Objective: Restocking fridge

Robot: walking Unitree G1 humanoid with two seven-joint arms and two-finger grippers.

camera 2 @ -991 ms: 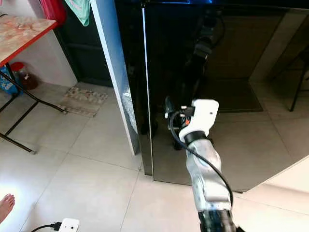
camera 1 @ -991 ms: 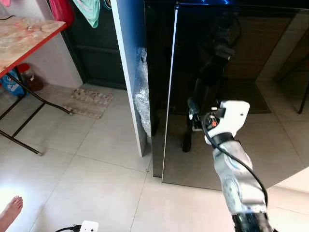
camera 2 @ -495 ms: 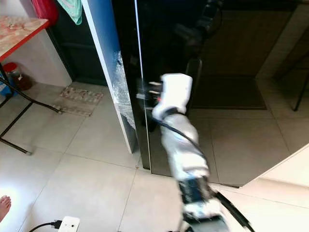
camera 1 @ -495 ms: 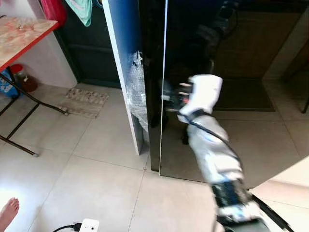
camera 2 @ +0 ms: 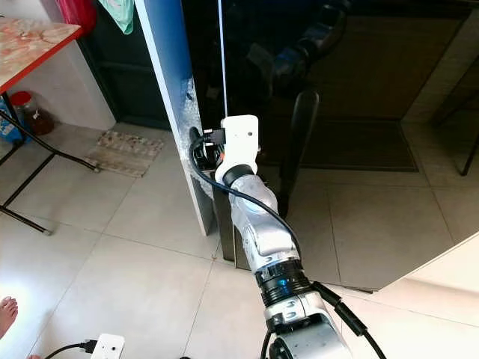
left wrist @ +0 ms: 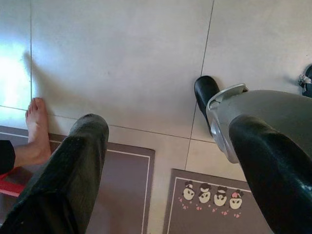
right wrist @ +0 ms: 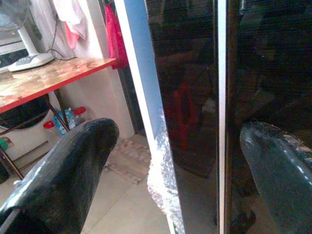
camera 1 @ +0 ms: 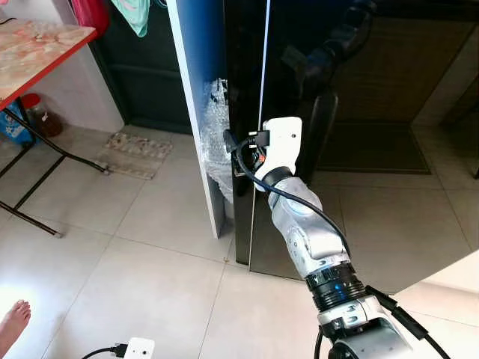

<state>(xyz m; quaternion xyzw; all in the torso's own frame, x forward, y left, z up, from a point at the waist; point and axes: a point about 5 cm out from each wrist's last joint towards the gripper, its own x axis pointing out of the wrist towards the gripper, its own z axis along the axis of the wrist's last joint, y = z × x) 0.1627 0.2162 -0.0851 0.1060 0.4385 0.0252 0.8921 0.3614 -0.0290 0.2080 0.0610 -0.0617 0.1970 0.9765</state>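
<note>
The right end effector (camera 1: 238,143), fingers spread, was held at mid-frame against the vertical left edge of the black fridge door (camera 1: 359,120), the edge running upright between its fingers. The left end effector (left wrist: 161,161), also spread, was pointed at the floor (left wrist: 122,58).

No words, brand names, numbers or signs can be read in these pictures. The nearest to a marking is a row of small cartoon figures printed on the grey floor mat (left wrist: 214,204) seen from the left wrist; there is no lettering with them. The glossy black fridge door (camera 1: 359,134) bears no legible label or logo.
</note>
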